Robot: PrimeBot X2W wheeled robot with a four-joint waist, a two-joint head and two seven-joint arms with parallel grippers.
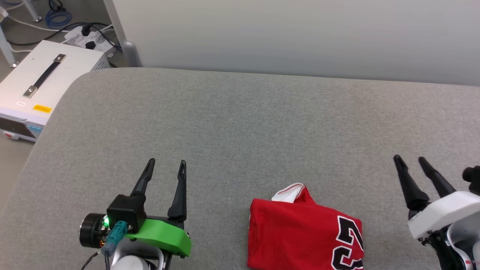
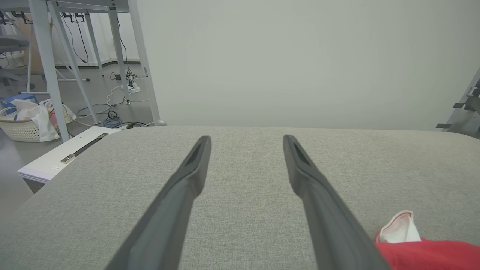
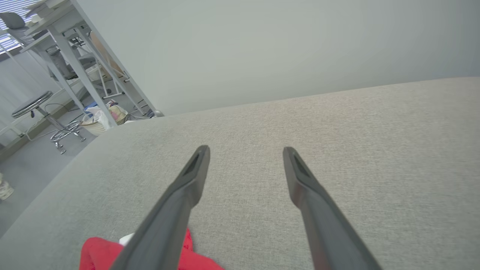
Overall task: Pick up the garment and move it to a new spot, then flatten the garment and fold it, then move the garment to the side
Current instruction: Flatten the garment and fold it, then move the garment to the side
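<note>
**Folded jersey lying on the table; both grippers spread and empty.**

The garment (image 1: 300,232), a red jersey with black numerals and a white sleeve edge showing, lies folded at the near edge of the grey padded table (image 1: 240,123). It sits between the left gripper (image 1: 167,162) and the right gripper (image 1: 409,158) and touches neither. The fabric is thin and soft, so expect it to be light, limp and prone to unfolding; pinch all layers at a folded edge. A wicker basket (image 2: 17,132) on the floor holds pale cloth.
</note>
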